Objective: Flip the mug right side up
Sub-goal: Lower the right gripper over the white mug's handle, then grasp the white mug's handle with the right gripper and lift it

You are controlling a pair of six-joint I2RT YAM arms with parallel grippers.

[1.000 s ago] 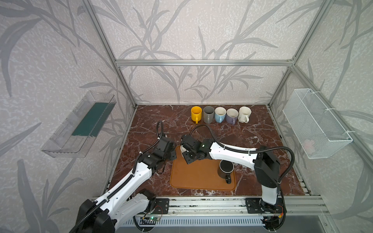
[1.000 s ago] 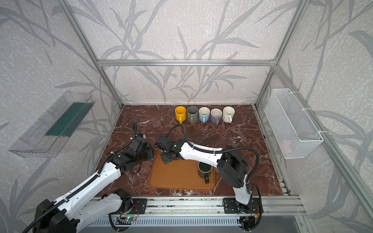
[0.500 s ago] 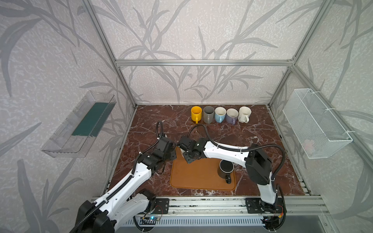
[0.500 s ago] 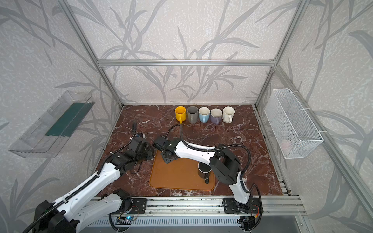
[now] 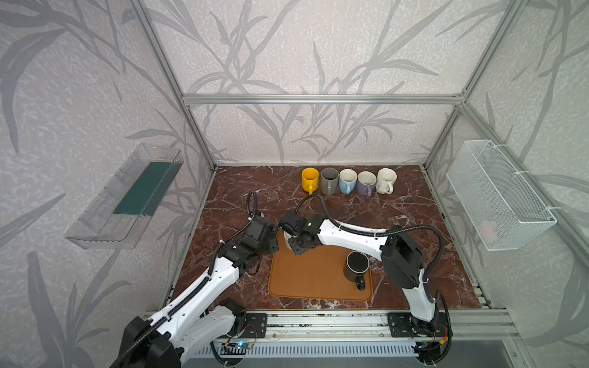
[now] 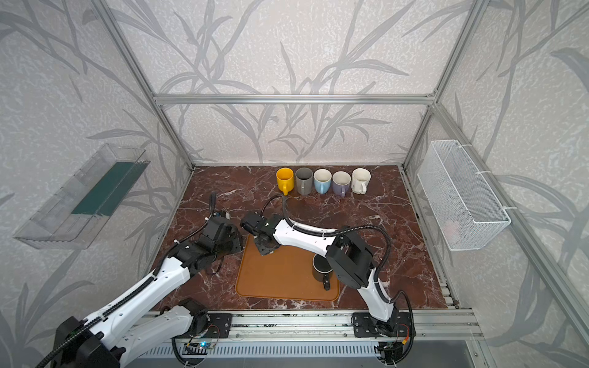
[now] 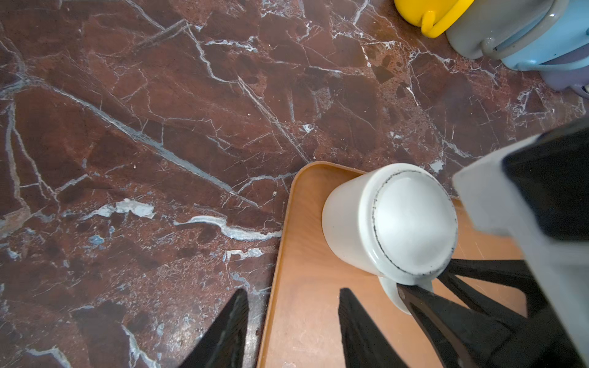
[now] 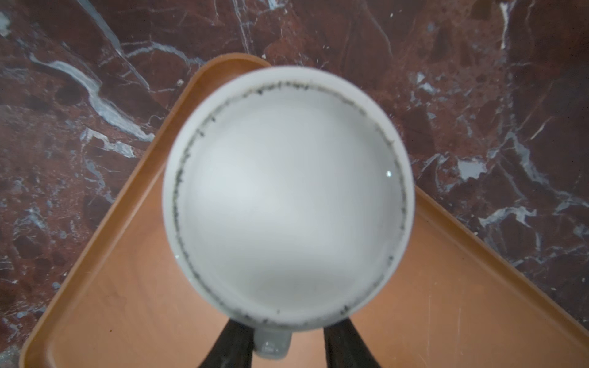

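Mug [image 7: 392,220], white, sits bottom-up in the far left corner of the tray [image 7: 287,255]. My left fingers [image 7: 229,328] hang moderately apart and empty, straddling the tray's edge where it meets the desk [image 7: 159,127]. To their right, my right fingers [image 8: 232,347] stand narrow on either side of the handle [image 7: 390,294], with a gap on one side. I judge this the grasping step. Next I need a firm pinch, a lift clear of the tray, then a half roll of the wrist. Further right stands a black mug [image 5: 357,264], mouth up.
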